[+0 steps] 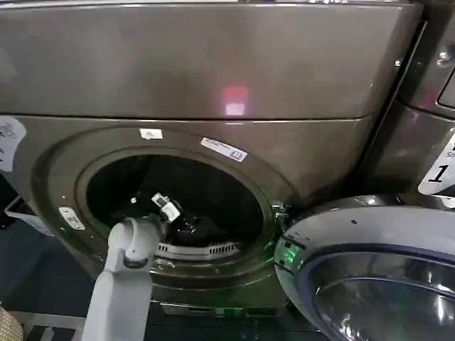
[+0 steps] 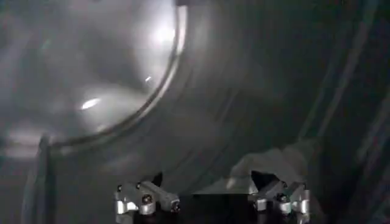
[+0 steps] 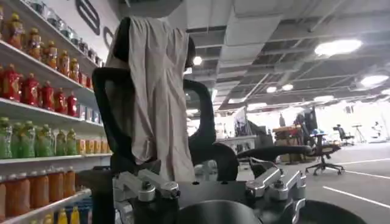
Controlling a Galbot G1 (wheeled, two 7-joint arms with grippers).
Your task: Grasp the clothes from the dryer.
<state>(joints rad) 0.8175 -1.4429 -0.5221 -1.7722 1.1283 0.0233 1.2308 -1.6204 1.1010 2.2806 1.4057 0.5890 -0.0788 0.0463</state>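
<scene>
Left hand open inside dryer drum, near clothes

The large bronze-grey metal front-loading dryer fills the space ahead, its grey-rimmed round glass door swung open to the right of the porthole. The robot's white left arm reaches in from the lower left, its left gripper inside the steel drum. What seems to be a pale soft bundle of clothes lies on the drum wall just beyond the jaws.

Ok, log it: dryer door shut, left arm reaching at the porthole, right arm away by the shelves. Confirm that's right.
Not quite: the head view shows the dryer door swung open, and the left gripper reaches in through the porthole. The rest stands: the right gripper is off by the drink shelves.
</scene>
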